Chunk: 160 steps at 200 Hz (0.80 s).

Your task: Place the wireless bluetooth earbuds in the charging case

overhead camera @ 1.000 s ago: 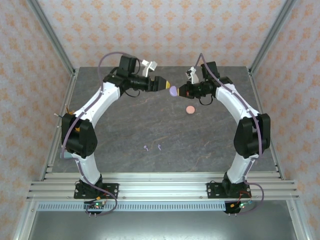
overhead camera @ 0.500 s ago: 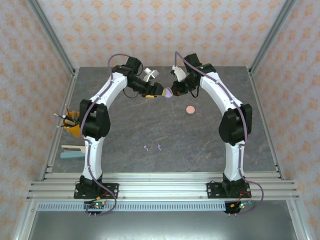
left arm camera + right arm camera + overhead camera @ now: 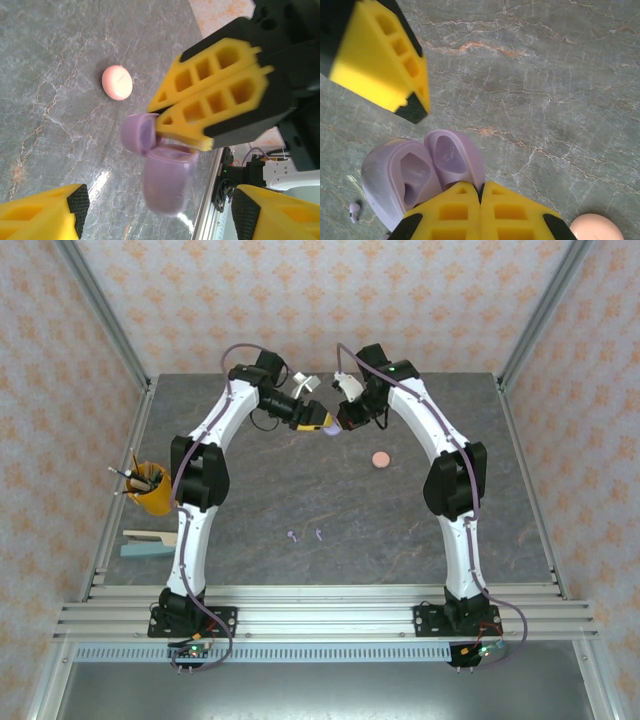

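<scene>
Earbuds (image 3: 292,536), two pale purple ones, lie on the table well apart from both sets of jaws, back toward the arm bases. Up in the air, the right gripper (image 3: 480,192) is pinched tight on the purple charging case (image 3: 167,175) at its flipped-up lid, cavities showing. Left gripper (image 3: 325,425) stands wide, a finger either side of the case, touching nothing. Opening looks finished. Next, I'd say: steady the case, then fetch a bud, a tiny, fiddly pick. Pink case (image 3: 117,82) rests beyond the jaws on the grey marbled table (image 3: 250,490), peach patterned walls (image 3: 300,300) all round.
</scene>
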Motion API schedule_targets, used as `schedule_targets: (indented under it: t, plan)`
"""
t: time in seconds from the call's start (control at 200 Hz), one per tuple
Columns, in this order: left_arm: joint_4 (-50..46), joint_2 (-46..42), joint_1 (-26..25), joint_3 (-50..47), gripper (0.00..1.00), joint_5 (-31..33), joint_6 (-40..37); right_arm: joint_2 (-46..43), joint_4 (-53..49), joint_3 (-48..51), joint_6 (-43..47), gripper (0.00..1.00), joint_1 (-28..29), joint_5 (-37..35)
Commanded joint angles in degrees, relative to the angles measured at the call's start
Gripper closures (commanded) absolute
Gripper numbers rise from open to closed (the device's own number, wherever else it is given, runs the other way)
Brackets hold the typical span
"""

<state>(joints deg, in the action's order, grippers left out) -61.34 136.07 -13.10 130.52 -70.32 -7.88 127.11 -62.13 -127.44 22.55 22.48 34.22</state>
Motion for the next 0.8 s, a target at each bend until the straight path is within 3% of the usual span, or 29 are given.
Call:
schedule_targets:
  t: [0.0,0.305,0.796]
  plan:
    - [-3.1,1.2,0.4,3.4,0.26,-3.8,-1.7,-0.2,-0.8,-2.0,0.2,1.00,0.3,3.0]
    - [-6.4,1.8,0.2,4.0,0.39,-7.2,-5.0,-0.5,-0.1,-2.5,-0.7,1.00,0.4,5.7]
    - [-10.8,3.1,-0.3,4.5,0.47,-8.9,-9.1,-0.1,-1.2,-3.3,0.2,1.00,1.6,5.5]
